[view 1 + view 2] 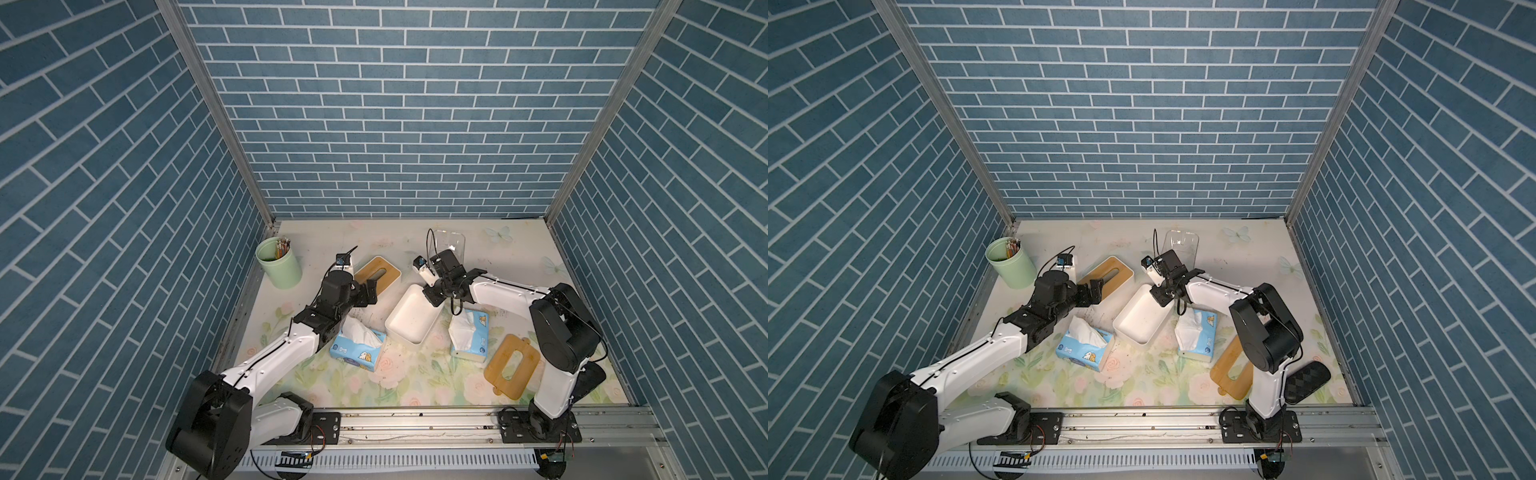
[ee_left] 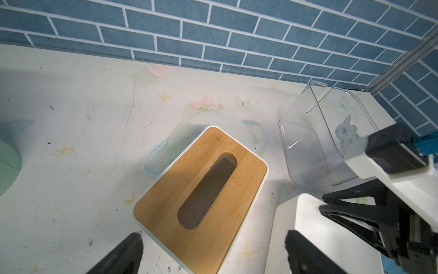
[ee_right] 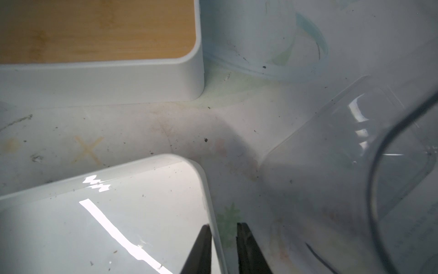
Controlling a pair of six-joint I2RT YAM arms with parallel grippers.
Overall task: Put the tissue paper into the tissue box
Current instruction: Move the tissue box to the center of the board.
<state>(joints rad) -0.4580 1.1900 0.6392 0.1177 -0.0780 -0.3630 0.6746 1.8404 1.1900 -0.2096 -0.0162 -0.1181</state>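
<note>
**Loading not yet begun.** My right pincer (image 3: pixel 222 227) straddles the wall of the open tissue box (image 1: pixel 409 320) near a far corner, one finger inside and one outside, set close together. A sliver of worktop (image 3: pixel 142 128) shows between the outer finger and the wall, so I cannot tell whether it truly grips. The hold looks meant to steady or shift the box for filling. The bamboo lid (image 1: pixel 513 365) lies off to one side, leaving the mouth clear.

My left pincer (image 2: pixel 213 234) hangs spread wide and empty over a lidded box (image 2: pixel 201 187).

The tissue paper is not in. One blue pack (image 1: pixel 357 345) sits just beside the open box, partly under my left forearm. A second blue pack (image 1: pixel 469 334) lies on the box's other side, below my right wrist.

My right fingertips are hard to make out in both top views. My wrist covers part of the clear container (image 1: pixel 451 243), and the lidded box's contents are unseen.
</note>
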